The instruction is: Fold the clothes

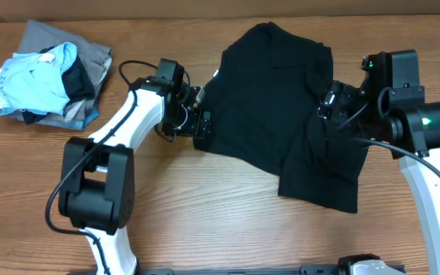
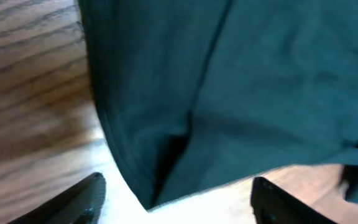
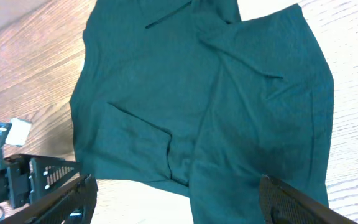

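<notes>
- Nearest, the left arm rises from the near-left part of the wooden worktop and reaches away and to the right. The right arm stands at the right edge.
- The black shirt lies spread and rumpled on the worktop, right of centre. Its nearest flap lies on the right side, where one layer is folded over another, and its far end lies close to the worktop's far edge.
- The left fingers sit at the shirt's left edge, spread wide. In the left wrist view a hemmed corner of the cloth lies between and just beyond them, with bare worktop showing in the gap, so they are open and clamp nothing.
- The right fingers hang above the shirt's right side, also spread wide (the right wrist view looks down on most of the garment, creases and overlapping fold included) — open, holding nothing.
- Farthest, in the far-left corner, sits a heap of other clothes — a light-blue garment lying on grey garments, well apart from the shirt.
</notes>
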Robot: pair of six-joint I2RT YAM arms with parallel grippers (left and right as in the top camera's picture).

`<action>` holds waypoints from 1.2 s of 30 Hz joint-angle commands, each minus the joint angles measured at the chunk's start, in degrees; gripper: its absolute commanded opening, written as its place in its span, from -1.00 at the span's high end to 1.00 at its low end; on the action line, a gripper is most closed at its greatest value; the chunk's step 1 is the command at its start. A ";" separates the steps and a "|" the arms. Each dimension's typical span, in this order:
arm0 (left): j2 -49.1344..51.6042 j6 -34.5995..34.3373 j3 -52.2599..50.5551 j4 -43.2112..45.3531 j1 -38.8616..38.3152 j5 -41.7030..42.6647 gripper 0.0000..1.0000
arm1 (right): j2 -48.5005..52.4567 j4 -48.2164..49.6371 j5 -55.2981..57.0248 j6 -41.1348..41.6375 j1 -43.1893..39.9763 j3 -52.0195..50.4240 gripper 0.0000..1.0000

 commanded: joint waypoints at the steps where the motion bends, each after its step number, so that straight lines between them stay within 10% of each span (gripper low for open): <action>1: 2.29 -2.91 -0.07 1.11 -0.87 -3.02 -0.50 | 0.42 0.07 -0.20 0.46 -0.20 0.31 -0.72; 10: 8.07 -4.81 -0.09 1.33 -4.39 -14.05 -0.18 | 4.15 -0.66 -0.07 1.53 -0.20 0.04 -0.71; 15: 9.99 -6.01 -0.09 -1.60 -3.82 -16.57 0.92 | 7.30 -1.01 1.16 1.51 -0.22 0.02 -0.72; 36: 5.95 -14.62 0.00 -16.22 19.10 -29.33 0.91 | 31.08 4.31 3.15 -3.48 -0.22 0.00 -0.41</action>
